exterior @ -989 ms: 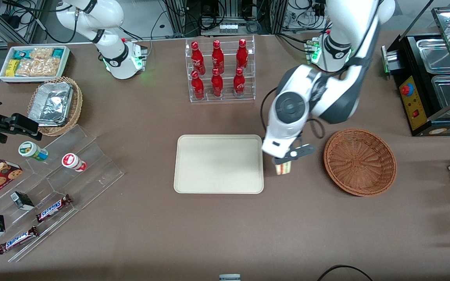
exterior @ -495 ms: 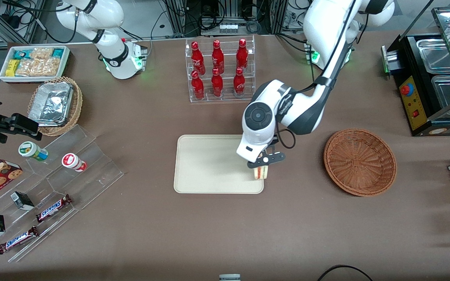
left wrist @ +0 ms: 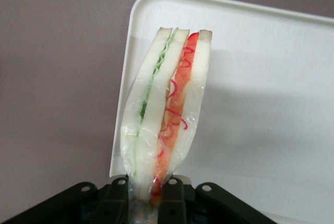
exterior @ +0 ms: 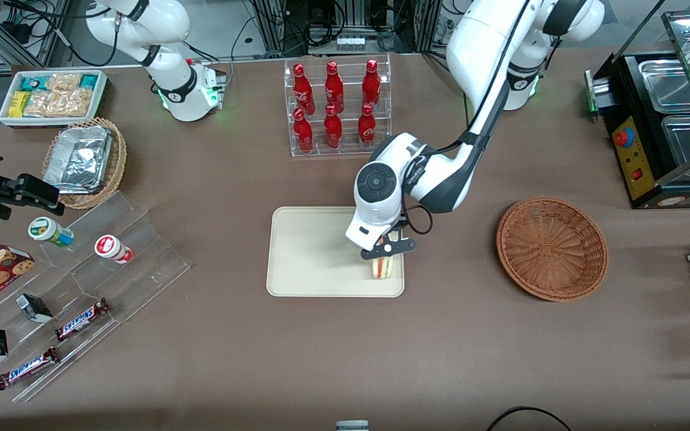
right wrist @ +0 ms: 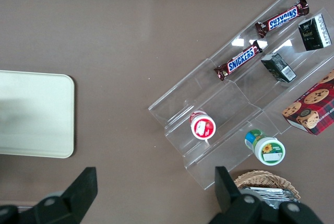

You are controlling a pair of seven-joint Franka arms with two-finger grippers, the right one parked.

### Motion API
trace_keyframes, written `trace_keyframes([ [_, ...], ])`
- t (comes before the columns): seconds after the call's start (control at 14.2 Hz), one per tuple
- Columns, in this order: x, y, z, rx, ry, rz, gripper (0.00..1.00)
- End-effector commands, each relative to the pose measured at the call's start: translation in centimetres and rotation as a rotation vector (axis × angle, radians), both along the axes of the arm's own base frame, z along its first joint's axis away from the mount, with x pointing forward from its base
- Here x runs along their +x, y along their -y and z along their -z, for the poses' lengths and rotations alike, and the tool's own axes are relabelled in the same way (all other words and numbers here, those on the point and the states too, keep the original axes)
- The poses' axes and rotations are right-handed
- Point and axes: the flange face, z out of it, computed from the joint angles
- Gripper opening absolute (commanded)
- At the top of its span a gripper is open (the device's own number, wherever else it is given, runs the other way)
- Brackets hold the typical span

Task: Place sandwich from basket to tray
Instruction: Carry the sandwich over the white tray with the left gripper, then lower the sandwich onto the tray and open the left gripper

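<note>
A: Start at the left of the front view. Is anything there in the way?

B: No. The acrylic step rack (exterior: pixel 111 251) with its candy bars sits at lower left, well apart from the work. In the middle lies the tray (exterior: pixel 315 251), and over its lower right corner hangs the gripper (exterior: pixel 388 250), clenched on the sandwich (exterior: pixel 383 267).

A: So the sandwich is already out of the basket?

B: Yes. The basket (exterior: pixel 551 248) at centre right looks empty. The wedge hangs point-down, pinched at one end only. In the wrist view the fingers (left wrist: pixel 117 192) squeeze the bread so that the sandwich (left wrist: pixel 167 114) fans open away from them.

A: What could go wrong?

B: Two things, I judge. It hangs close to the tray's rim (left wrist: pixel 128 78), near the corner; if released here it could land on the rim and tip out onto the table (exterior: pixel 441 335). And a tall wedge set down on its narrow edge may topple when the fingers part.

A: Is it touching the tray yet?

B: Hard to say; from above the height is unclear, though it seems just above the surface.
</note>
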Motion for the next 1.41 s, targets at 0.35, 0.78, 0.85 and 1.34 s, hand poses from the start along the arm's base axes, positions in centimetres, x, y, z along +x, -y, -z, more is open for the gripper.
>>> trace_keyframes([
  [0.35, -0.4, 2.6, 3.4, -0.007, 0.038, -0.028, 0.21],
  [0.78, -0.3, 2.8, 4.2, -0.002, 0.036, -0.016, 0.78],
  [0.85, -0.3, 2.8, 4.2, -0.001, 0.037, -0.025, 0.97],
  [1.34, 1.0, 0.3, -4.1, 0.012, 0.047, -0.099, 1.0],
])
